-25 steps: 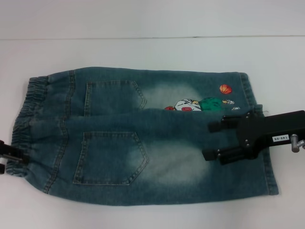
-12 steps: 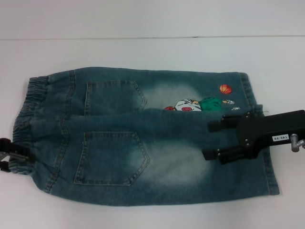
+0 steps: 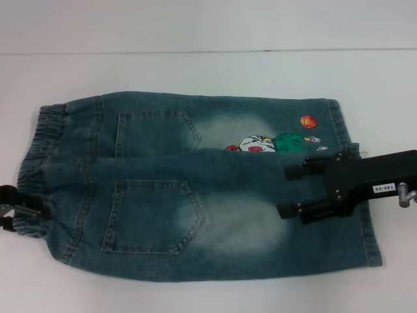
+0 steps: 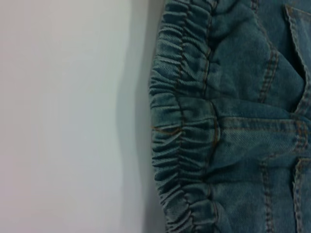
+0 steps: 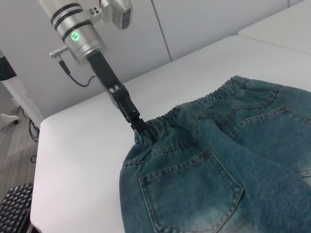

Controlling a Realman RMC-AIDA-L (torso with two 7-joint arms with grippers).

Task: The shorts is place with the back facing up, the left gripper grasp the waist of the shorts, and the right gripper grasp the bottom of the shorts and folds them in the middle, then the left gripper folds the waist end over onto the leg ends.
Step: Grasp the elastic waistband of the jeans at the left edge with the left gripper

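The blue-green denim shorts (image 3: pixel 195 208) lie spread out flat on the white table (image 3: pixel 195 72), back pockets up. The near half overlaps the far half. The ruffled waist (image 3: pixel 36 150) is at the left, and the leg ends (image 3: pixel 373 244) with the orange basketball (image 3: pixel 308 121) are at the right. My left gripper (image 3: pixel 14 210) sits at the waist's near corner, a finger on each side of the band's edge. The right wrist view shows the left gripper (image 5: pixel 137 125) touching the waist (image 5: pixel 194 104). My right gripper (image 3: pixel 283 192) hovers open over the near leg, close to the bottom, holding nothing.
The table's back edge (image 3: pixel 208 51) runs behind the shorts, with another white tabletop beyond. In the right wrist view the table's corner (image 5: pixel 41 124) drops off to the floor, where a dark ribbed object (image 5: pixel 14 206) lies.
My left gripper has crept a little further in onto the waist's near corner, and the band there has bunched slightly. The right gripper has stayed put.
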